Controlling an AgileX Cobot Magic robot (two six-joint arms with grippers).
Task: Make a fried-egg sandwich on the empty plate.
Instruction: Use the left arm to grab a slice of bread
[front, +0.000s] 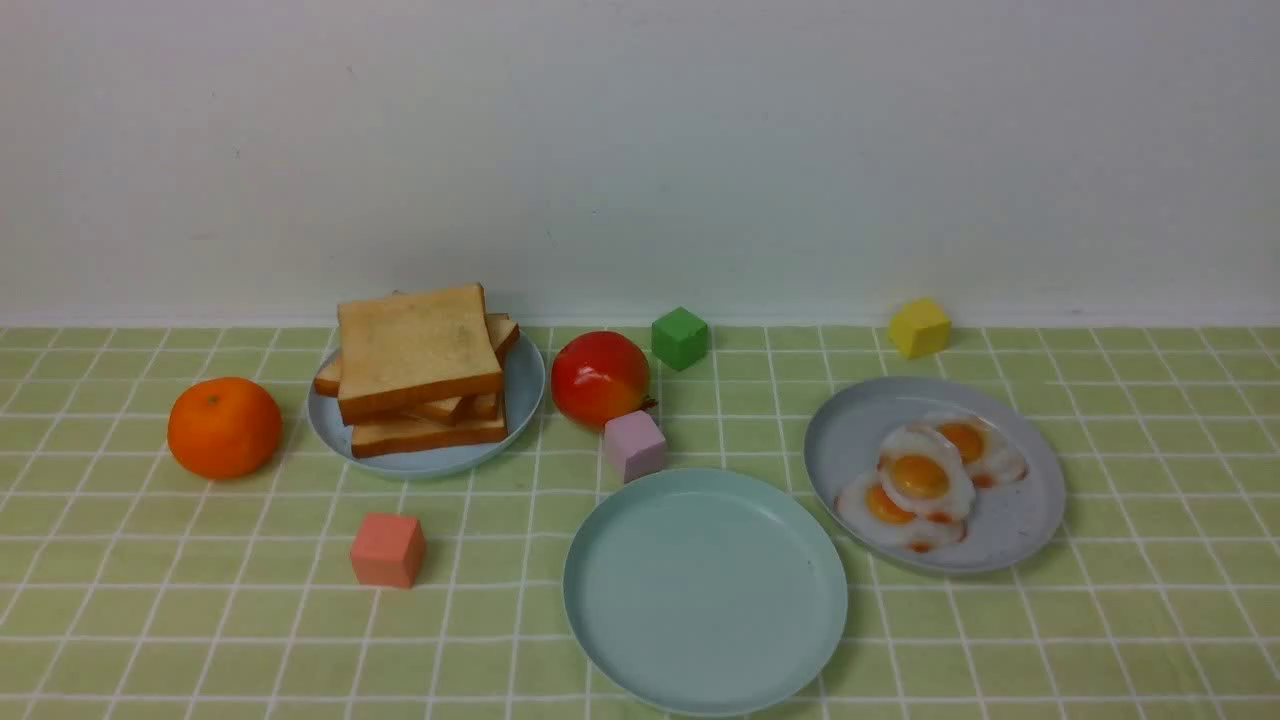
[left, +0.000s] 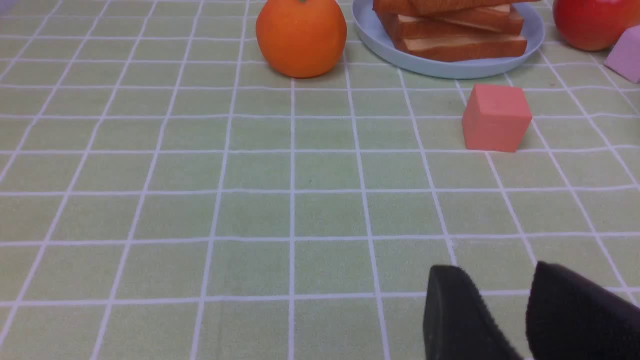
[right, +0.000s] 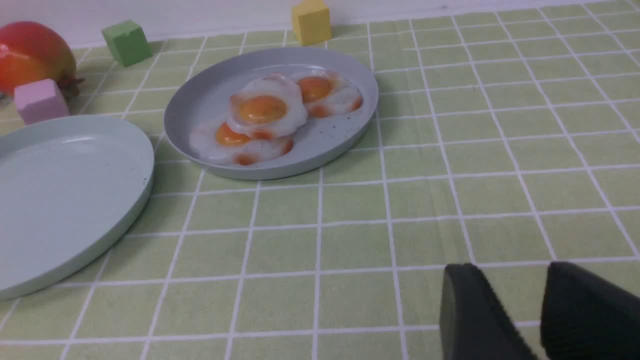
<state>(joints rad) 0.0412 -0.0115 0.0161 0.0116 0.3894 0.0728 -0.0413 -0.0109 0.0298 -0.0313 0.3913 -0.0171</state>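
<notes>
The left gripper (left: 495, 280) is seen in its own wrist view with its two black fingers (left: 460, 315) held apart. Bare cloth shows in the gap and nothing is caught between them. The right gripper (right: 507, 280) is shown likewise in its wrist view, jaws parted and nothing held, above the green checked tablecloth (front: 1150, 560).

The empty plate (front: 705, 590) is found at lower centre of the front frame. It is round, pale mint-teal and smooth, with a low raised rim, and nothing is laid on it. The toast slices (front: 418, 345) are stacked left of centre on a light blue plate (front: 525, 385). Several square slices are piled askew, with tan faces and orange-brown crusts. The fried eggs (front: 920, 478) are gathered right of centre on a grey-blue speckled plate (front: 860, 425), set just beside the empty plate. Three glossy whites with orange yolks are overlapped, the middle one uppermost.

An orange (front: 224, 427) is placed at far left and a red fruit (front: 600, 378) beside the toast. A lilac cube (front: 634, 445) is set touching that fruit. A salmon cube (front: 388, 549), a green cube (front: 680, 338) and a yellow cube (front: 919, 327) are scattered around.
</notes>
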